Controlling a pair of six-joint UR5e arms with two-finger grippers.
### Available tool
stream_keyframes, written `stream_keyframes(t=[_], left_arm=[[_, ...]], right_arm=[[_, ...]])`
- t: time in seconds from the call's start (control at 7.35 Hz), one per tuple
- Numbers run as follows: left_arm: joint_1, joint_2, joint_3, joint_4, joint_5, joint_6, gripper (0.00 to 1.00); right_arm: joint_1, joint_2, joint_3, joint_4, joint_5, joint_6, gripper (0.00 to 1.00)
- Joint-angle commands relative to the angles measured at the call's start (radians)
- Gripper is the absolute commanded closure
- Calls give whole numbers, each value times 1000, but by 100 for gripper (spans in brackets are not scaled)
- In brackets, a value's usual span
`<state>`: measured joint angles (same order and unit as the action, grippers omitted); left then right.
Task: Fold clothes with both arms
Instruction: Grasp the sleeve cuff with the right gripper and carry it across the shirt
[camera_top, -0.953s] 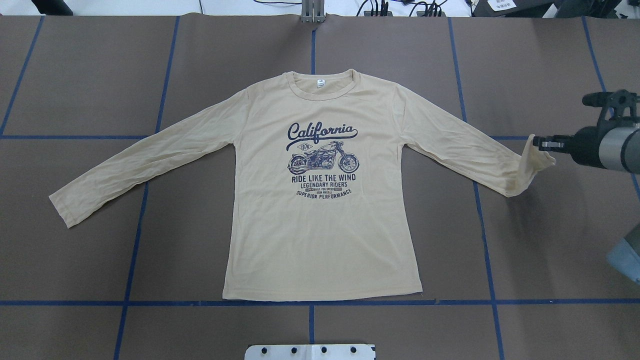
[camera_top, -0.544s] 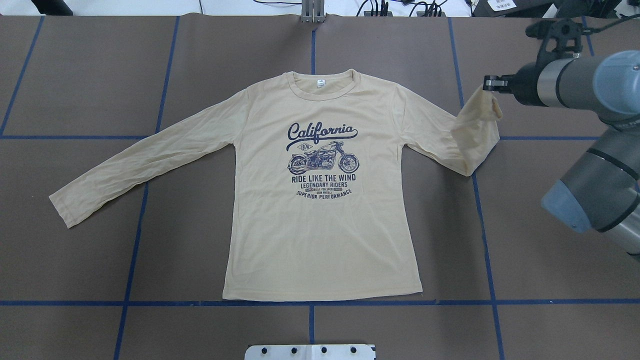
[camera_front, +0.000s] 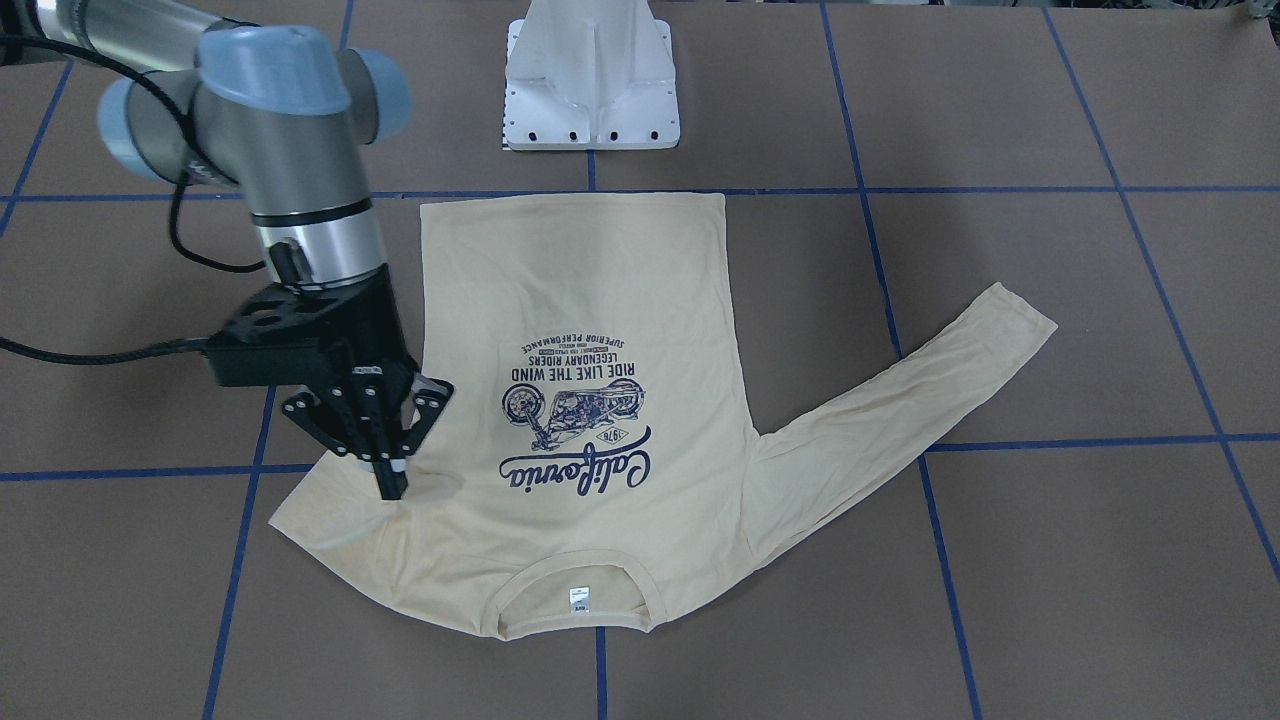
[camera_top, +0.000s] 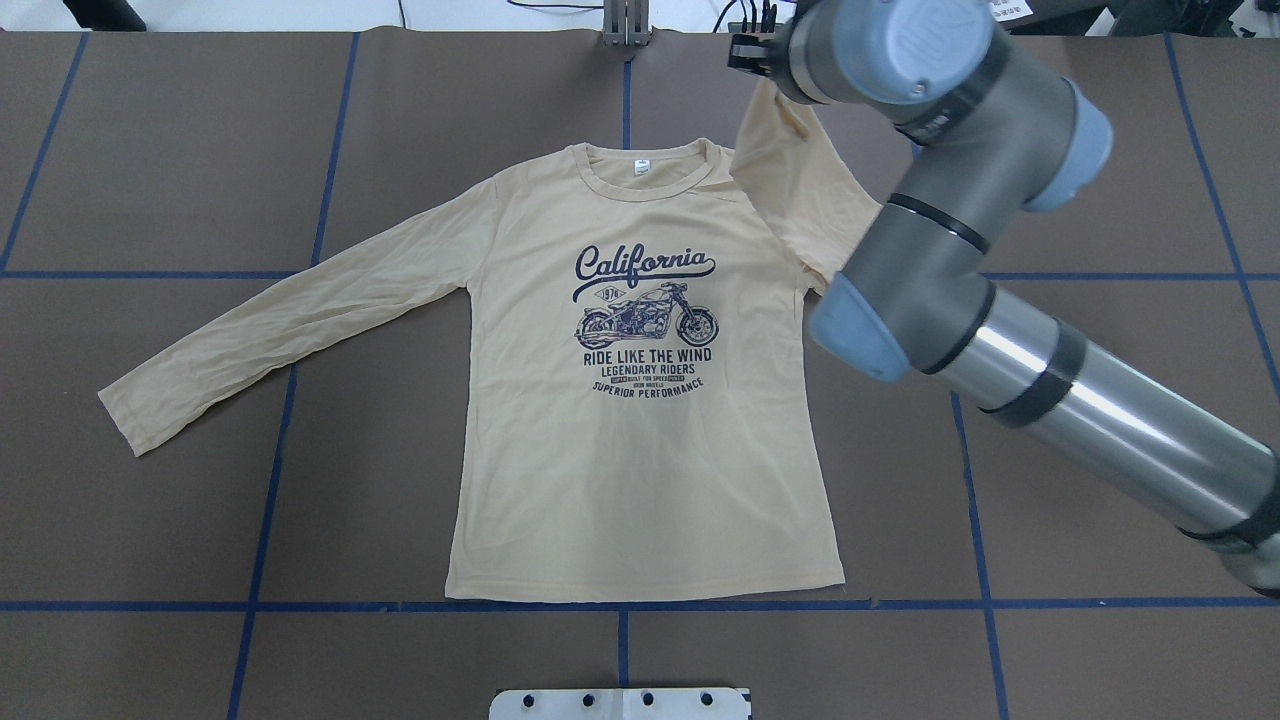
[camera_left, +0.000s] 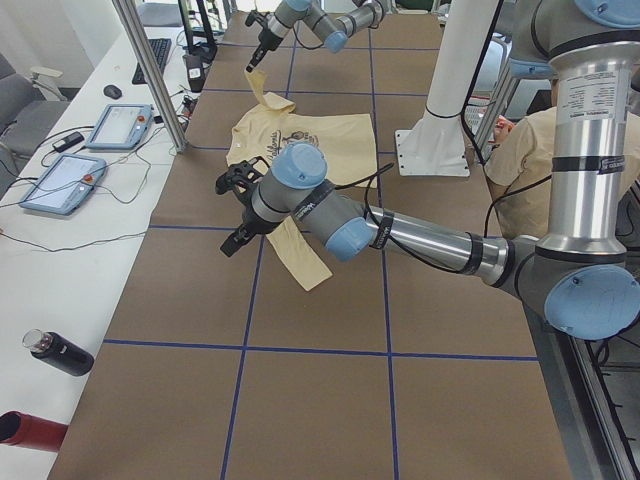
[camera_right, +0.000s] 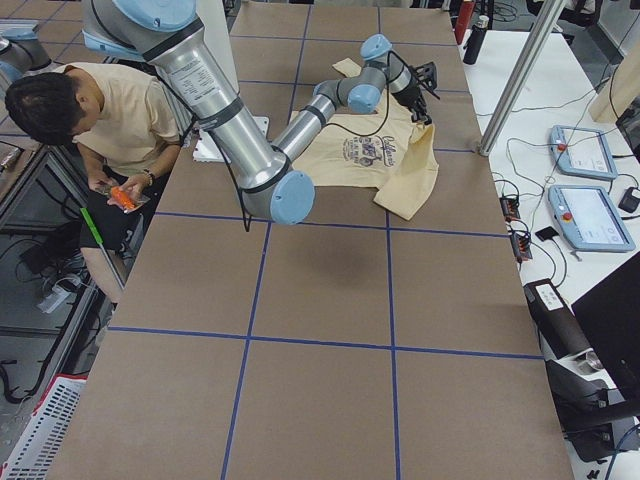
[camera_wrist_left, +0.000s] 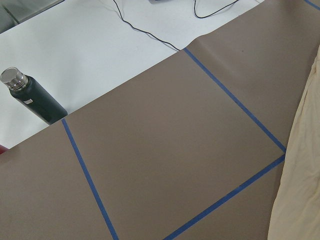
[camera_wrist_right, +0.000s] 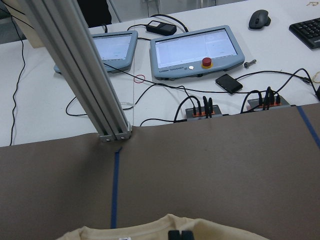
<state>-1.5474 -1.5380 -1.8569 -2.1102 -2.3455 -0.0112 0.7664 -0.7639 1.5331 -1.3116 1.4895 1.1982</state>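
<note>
The cream-yellow shirt (camera_top: 640, 480) lies flat, print up, collar (camera_top: 645, 175) at the far side. Its left sleeve (camera_top: 280, 320) stretches out flat. My right gripper (camera_top: 742, 55) is shut on the cuff of the right sleeve (camera_top: 790, 190), which hangs lifted and doubled back beside the collar. From the front, the right gripper (camera_front: 392, 482) points down over the shirt's shoulder (camera_front: 330, 520). The left gripper (camera_left: 234, 243) shows only in the exterior left view, hovering near the left sleeve's cuff (camera_left: 305, 265); I cannot tell whether it is open or shut.
The white base pedestal (camera_front: 590, 90) stands at the robot's edge of the table. An aluminium post (camera_wrist_right: 75, 65), control tablets (camera_wrist_right: 195, 50) and cables line the far edge. A black bottle (camera_wrist_left: 32, 95) stands past the far edge, at the left. A person (camera_right: 110, 110) sits behind the robot.
The right gripper has carried the right sleeve's cuff up and leftward, from out at the right to beside the collar. The sleeve now doubles back toward the shoulder.
</note>
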Motion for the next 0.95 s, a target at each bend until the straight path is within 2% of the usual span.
stream_keyframes(t=[0.0,0.14,0.41,0.68,0.82], left_arm=[[1,-2,2,-1,0,-7,0],[0,-1,2,-1,0,-7,0],[0,-1,4,1,0,-7,0],[0,-1,2,-1,0,-9,0],[0,-1,4,1,2,-9,0]], right_arm=[[-103,289,-338,-8,-162,99,100],[-136,329,-382,-9,-167,145,100],[-186,505,-614,-8,-218,194,100],[-257,552,-672,-8,-253,198,100],[-283,599,-741,-8,-255,198,100]])
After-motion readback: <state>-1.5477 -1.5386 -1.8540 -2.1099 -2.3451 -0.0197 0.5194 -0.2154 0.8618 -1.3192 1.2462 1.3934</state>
